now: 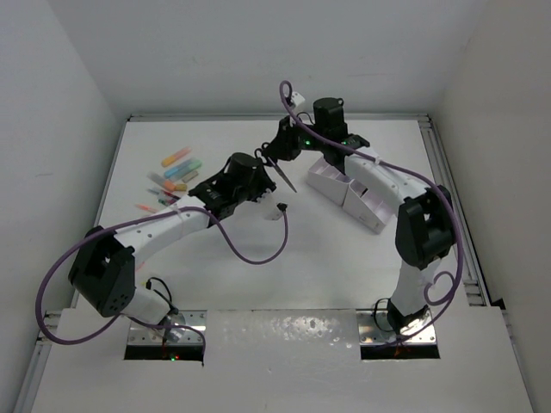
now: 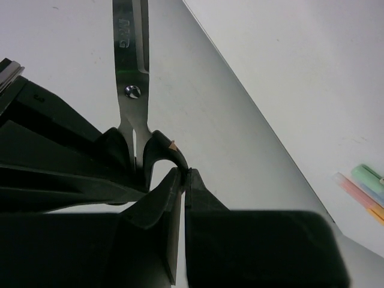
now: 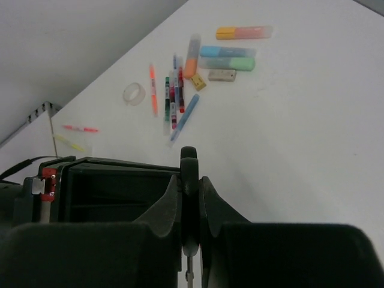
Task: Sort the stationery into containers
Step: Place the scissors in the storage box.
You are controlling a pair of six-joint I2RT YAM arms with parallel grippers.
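Top external view first: where are the scissors (image 1: 286, 178)?

— Off the table (image 1: 327, 258), held in the air at about 12 o'clock from its middle. The blades are together and the tip slants toward 5 o'clock. The desk organiser (image 1: 366, 202) sits at 2 o'clock, near them but not under them.

— Who has them?

— Both arms. The left gripper (image 2: 183, 174) is starting to open on a black handle loop. The right gripper (image 3: 189, 180) has its fingers pressed onto a thin black part, also handle by my reading.

— A handover, then. What could spoil it?

— If either arm pulls away while both pinch, the scissors twist or slip. If the left lets go and the right's narrow hold is off-centre, the blades swing and may drop. After that, the long tip could catch the organiser's rim instead of entering a compartment.

— And the rest?

— The highlighters (image 3: 228, 57) and pens (image 3: 174, 105) lie loose at 10 o'clock, unsorted.
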